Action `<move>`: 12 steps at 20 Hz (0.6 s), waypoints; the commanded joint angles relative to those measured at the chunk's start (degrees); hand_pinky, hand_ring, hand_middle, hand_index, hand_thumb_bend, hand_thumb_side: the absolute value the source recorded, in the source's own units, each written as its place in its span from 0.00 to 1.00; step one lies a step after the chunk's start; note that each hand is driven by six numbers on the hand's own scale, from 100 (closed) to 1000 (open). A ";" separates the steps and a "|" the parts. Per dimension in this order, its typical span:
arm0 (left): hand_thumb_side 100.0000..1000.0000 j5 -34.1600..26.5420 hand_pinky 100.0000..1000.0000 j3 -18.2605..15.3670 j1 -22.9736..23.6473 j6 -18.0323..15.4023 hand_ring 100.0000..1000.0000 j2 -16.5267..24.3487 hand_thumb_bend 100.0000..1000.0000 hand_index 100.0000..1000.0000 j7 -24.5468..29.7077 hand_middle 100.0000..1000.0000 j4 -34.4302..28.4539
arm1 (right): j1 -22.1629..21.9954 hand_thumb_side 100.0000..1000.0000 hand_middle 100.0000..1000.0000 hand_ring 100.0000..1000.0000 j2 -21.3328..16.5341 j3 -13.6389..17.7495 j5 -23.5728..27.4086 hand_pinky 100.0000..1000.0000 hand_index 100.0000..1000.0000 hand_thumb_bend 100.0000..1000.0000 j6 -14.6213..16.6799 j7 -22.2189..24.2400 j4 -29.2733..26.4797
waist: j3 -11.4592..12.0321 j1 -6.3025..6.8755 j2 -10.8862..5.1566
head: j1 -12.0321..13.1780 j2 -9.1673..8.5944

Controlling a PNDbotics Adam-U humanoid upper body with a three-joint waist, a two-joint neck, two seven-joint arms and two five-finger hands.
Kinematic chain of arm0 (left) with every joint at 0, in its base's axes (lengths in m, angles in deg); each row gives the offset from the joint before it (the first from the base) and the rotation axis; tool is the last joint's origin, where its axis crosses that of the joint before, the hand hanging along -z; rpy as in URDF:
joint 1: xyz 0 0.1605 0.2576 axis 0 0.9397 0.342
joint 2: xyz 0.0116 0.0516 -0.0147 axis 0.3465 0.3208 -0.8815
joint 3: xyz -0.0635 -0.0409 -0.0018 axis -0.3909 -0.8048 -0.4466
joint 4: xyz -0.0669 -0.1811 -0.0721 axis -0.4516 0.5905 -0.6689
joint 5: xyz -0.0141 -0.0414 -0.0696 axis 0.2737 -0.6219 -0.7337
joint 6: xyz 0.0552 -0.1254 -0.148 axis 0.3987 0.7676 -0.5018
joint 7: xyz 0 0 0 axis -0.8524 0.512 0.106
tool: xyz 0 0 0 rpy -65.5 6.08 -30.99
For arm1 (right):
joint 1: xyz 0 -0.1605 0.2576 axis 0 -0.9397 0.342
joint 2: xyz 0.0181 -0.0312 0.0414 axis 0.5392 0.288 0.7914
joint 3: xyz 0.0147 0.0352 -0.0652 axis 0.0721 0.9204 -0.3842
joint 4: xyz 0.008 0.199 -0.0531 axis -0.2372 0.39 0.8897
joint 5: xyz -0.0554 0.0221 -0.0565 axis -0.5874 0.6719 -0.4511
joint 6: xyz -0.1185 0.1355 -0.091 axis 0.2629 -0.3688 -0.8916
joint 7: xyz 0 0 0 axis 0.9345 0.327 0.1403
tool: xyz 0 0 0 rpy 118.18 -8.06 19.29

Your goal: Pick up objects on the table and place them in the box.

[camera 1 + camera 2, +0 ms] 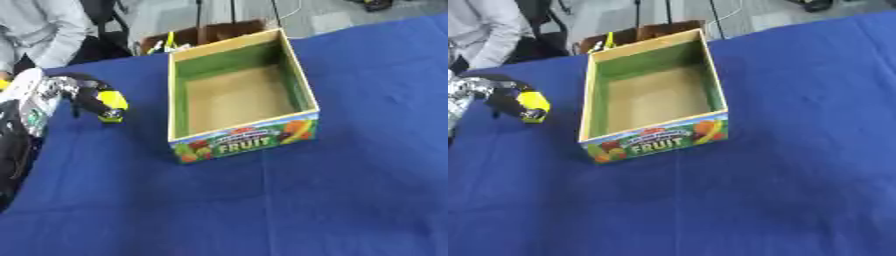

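The counter (pixel 350 200) is covered in a deep blue cloth, and an open cardboard box (pixel 302 85) stands on it toward the far middle, its long side running away from the camera. The box has green inner walls and a bare tan floor with nothing visible inside, and its near end panel carries fruit pictures and the word FRUIT. At the left edge of the view the robot's left hand (pixel 83 97) reaches in, its dark fingers (pixel 502 102) curled, with something yellow at their ends; whether it is an object or part of the hand cannot be made out. The yellow shape sits low over the cloth, to the left of the box and well apart from its near-left corner, outside the box walls; whether it touches the cloth cannot be told. The silver and white forearm behind the hand runs back toward the left edge. The right hand shows in neither view. Beyond the far edge of the counter lies grey floor with some dark stands and cables.
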 commanded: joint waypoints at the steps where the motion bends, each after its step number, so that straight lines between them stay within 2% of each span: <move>1: 0.50 -0.79 0.33 -0.83 -1.09 0.81 0.70 2.17 0.09 1.00 -0.67 0.93 -0.06 | 0.45 1.00 0.87 0.90 -1.82 0.45 -0.35 0.78 0.88 0.00 0.14 -0.10 -0.89 | 0.03 -0.58 -1.32 | 0.28 -0.57; 8: 0.47 -3.38 0.27 -0.92 -0.90 2.01 0.64 2.07 0.02 0.99 -2.94 0.89 0.24 | 0.46 1.00 0.87 0.90 -1.75 0.56 -0.74 0.78 0.88 0.00 0.16 -0.36 -0.89 | 0.11 -0.71 -1.19 | 0.31 -0.83; 12: 0.44 -5.16 0.26 -0.95 -0.64 2.24 0.62 1.93 0.05 0.96 -5.48 0.85 0.44 | 0.47 1.00 0.87 0.90 -1.64 0.59 -1.02 0.78 0.88 0.00 0.12 -0.50 -0.89 | 0.11 -0.75 -1.02 | 0.33 -0.96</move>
